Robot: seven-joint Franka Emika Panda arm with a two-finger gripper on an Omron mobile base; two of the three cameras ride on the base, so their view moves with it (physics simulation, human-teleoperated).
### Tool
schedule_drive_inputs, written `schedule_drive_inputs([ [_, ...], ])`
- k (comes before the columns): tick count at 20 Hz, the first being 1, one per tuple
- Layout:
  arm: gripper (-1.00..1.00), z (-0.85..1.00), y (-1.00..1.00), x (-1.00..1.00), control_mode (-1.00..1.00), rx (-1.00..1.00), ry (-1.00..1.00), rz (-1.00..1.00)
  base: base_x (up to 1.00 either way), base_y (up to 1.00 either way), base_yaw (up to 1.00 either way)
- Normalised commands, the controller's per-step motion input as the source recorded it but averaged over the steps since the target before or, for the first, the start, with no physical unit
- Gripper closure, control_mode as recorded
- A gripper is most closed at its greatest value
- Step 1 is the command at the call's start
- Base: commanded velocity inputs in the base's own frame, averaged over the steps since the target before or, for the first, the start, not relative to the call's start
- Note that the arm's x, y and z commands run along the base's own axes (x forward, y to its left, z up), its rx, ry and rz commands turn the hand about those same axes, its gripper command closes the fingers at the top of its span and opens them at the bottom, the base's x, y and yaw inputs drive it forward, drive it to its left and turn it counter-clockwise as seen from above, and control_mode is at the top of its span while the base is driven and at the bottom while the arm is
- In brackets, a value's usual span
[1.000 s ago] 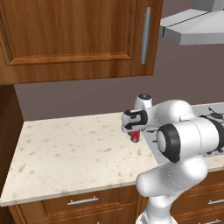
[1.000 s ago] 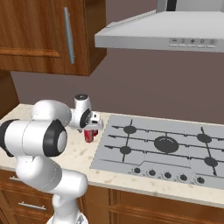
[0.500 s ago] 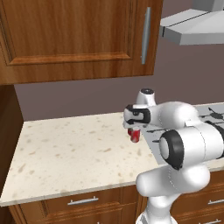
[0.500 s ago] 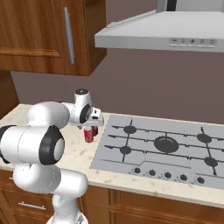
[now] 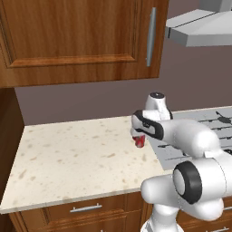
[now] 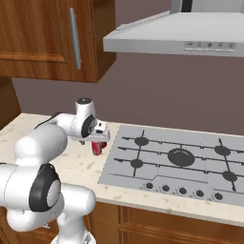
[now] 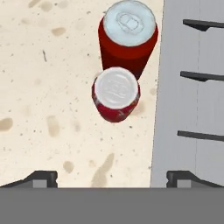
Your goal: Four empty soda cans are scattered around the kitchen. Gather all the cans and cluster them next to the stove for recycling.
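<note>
**A:** In the left base view, where did you have the gripper [image 5: 138, 136] relative to the stove [image 5: 199, 136]?

**B:** You had it hanging just off the stove's left edge, over the speckled counter [image 5: 72, 158]. A red soda can [image 5: 140, 142] peeked out below the hand, upright on the counter, just beside the stove.

**A:** And from the right base view?

**B:** Much the same: the gripper [image 6: 98, 142] sat above the can [image 6: 98, 148], which stood beside the middle of the stove's [image 6: 176, 167] left edge. You couldn't read the jaws there.

**A:** Then the hand view?

**B:** You looked straight down on two upright cans. The nearer can [image 7: 116, 94] and the farther can [image 7: 127, 37] stood touching or nearly so, both on the counter [image 7: 48, 87] just off the stove's [image 7: 192, 109] edge. The two fingertips [image 7: 43, 178] stood wide apart at the bottom, with nothing between them, so you held no can.

**A:** How would you have expected a can to handle?

**B:** Empty, I'd have judged it very light, thin-walled and smooth, so easy to dent, tip or slide. You'd have done best to take it across the middle of the red body, squeezing gently, not by the silvery rim.

**A:** Any risk?

**B:** With the two so close, a finger could have knocked the neighbour over.
</note>
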Motion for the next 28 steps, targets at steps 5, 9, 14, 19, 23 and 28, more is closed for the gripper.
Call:
schedule_drive_inputs([
  [5, -1.0, 0.14, 0.0, -0.63, -1.0, 0.0, 0.0, -0.02, 0.0, 0.0, 0.0],
  [9, -1.0, 0.26, 0.0, -0.72, -1.0, 0.0, 0.0, -0.02, 0.0, 0.0, 0.0],
  [14, -1.0, 0.26, 0.0, -0.62, -1.0, 0.0, 0.0, -0.05, 0.0, 0.0, 0.0],
  [19, -1.0, 0.23, 0.0, -0.43, -1.0, 0.0, -0.02, -0.06, 0.0, 0.0, 0.0],
  [23, -1.0, 0.21, 0.0, -0.38, -1.0, 0.0, -0.06, -0.01, 0.0, 0.0, 0.0],
  [28, -1.0, 0.37, 0.0, -0.19, -1.0, 0.0, -0.02, -0.01, 0.0, 0.0, 0.0],
])
